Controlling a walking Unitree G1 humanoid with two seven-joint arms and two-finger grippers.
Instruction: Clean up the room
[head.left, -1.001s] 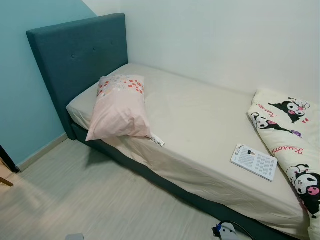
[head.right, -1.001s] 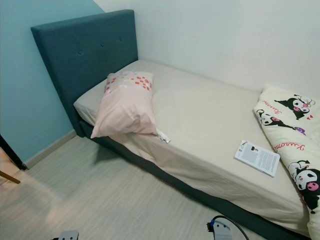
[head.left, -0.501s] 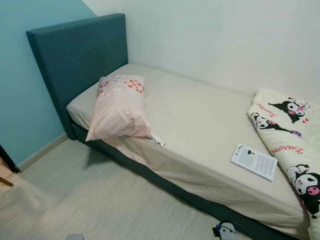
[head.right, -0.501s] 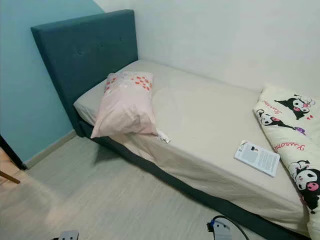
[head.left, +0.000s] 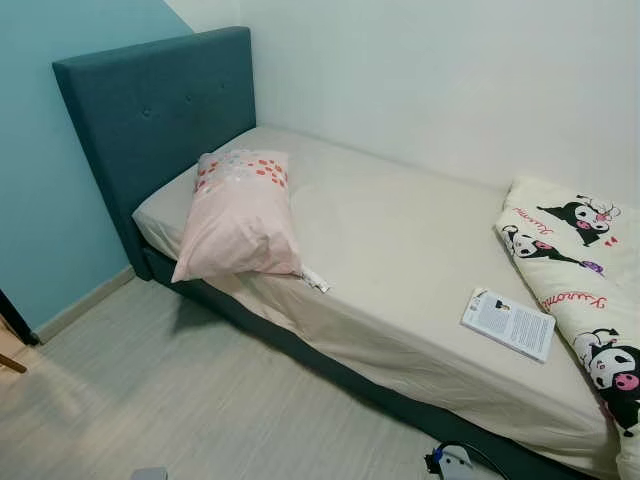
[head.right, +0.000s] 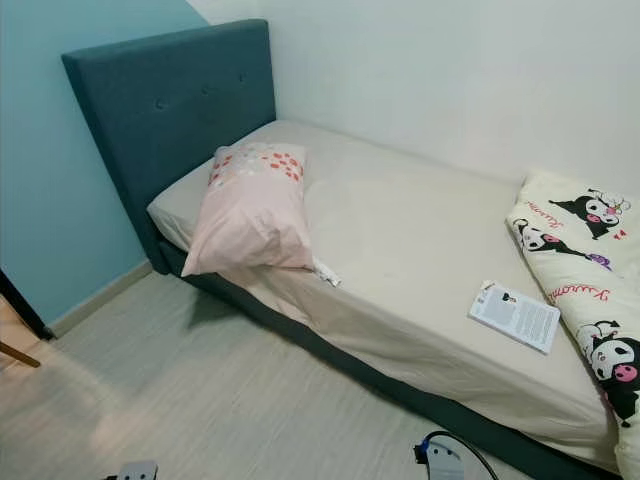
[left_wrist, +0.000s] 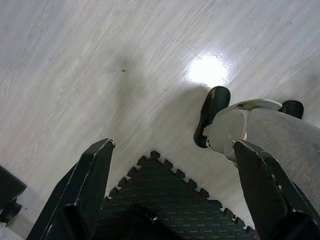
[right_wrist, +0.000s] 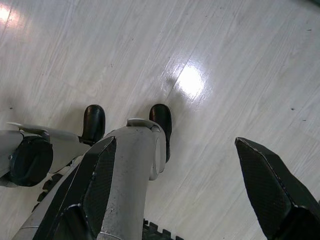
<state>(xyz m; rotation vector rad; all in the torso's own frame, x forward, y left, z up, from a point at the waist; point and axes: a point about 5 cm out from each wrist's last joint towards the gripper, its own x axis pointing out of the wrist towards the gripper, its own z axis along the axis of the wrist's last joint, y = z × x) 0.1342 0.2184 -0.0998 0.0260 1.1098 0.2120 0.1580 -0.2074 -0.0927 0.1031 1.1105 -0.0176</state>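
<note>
Both arms hang idle, pointing down at the pale wood-look floor (head.left: 150, 390). Left end effector (left_wrist: 175, 195): fingers spread wide, nothing between them; below it a dark foam mat (left_wrist: 165, 200) with a toothed edge and the robot's own foot (left_wrist: 212, 115). Right end effector (right_wrist: 175, 190): also spread wide and empty, above the robot's silver leg (right_wrist: 135, 165) and bare floor.

Near edge of the head views: part of the robot's own right arm, with a black cable (head.right: 440, 455), shows above the floor, partly cut off.

Beyond it stands a bed (head.left: 400, 250) with a beige sheet and a dark teal base, running from near right to far left. On the near right part of the mattress lies a white booklet (head.left: 508, 323), flat, just beside a folded cream blanket with cartoon prints (head.left: 580, 270) at the right end. Toward the left, a pink pillow (head.left: 240, 215) lies aslant, its lower edge at the near side of the mattress. A small white item (head.left: 315, 280) lies touching the pillow's near right corner.

Far left: teal buttoned headboard (head.left: 150, 110) against a light blue wall (head.left: 50, 200); a white wall (head.left: 450, 80) runs behind the bed.
</note>
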